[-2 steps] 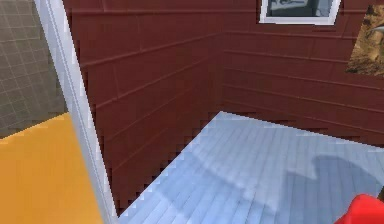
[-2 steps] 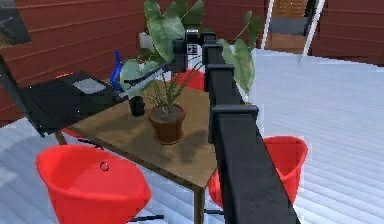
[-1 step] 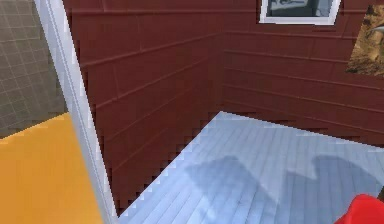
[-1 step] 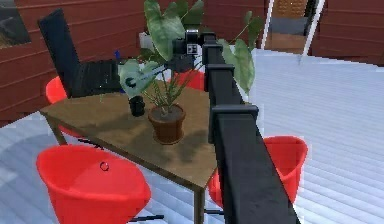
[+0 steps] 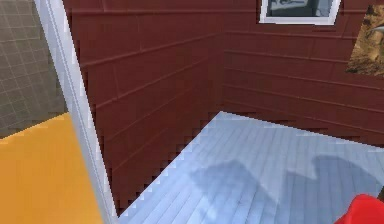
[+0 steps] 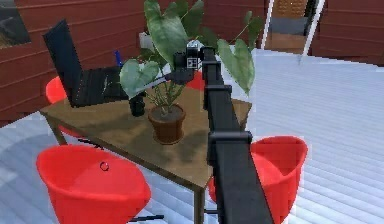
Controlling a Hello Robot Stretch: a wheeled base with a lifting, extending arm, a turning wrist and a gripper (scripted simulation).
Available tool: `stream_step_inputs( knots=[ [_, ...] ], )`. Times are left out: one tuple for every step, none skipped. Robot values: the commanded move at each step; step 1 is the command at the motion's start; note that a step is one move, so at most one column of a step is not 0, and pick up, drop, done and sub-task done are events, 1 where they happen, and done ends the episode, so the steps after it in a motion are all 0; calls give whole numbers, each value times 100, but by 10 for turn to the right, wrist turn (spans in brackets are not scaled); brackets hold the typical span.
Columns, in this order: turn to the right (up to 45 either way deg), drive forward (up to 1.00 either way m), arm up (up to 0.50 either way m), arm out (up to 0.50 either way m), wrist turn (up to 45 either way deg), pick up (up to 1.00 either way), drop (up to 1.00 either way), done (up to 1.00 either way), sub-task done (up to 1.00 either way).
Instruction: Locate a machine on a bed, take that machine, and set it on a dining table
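Arm side view: the dark two-finger gripper (image 6: 172, 72) sits amid the leaves of a green potted plant (image 6: 167, 122), so I cannot tell whether it grips anything. Left of it, the open black laptop (image 6: 85, 75) stands on the brown wooden dining table (image 6: 120, 140), keyboard toward the gripper.

A wooden dining table (image 6: 110, 132) stands on a pale grey-blue plank floor (image 6: 330, 100). One red chair (image 6: 90, 185) sits at the table's near side, a second (image 6: 278, 165) at its right end, and a third (image 6: 55, 90) behind its left end. Dark red plank walls (image 6: 110, 20) rise beyond the table.
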Motion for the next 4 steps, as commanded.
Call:
stream_step_inputs(
  knots=[
    [0, 0, -32, 0, 0, 0, 0, 0, 0],
    [0, 0, 0, 0, 0, 0, 100, 0, 0],
    [0, 0, 4, 0, 0, 0, 0, 0, 0],
    [0, 0, 0, -8, 0, 0, 0, 0, 0]
  ],
)
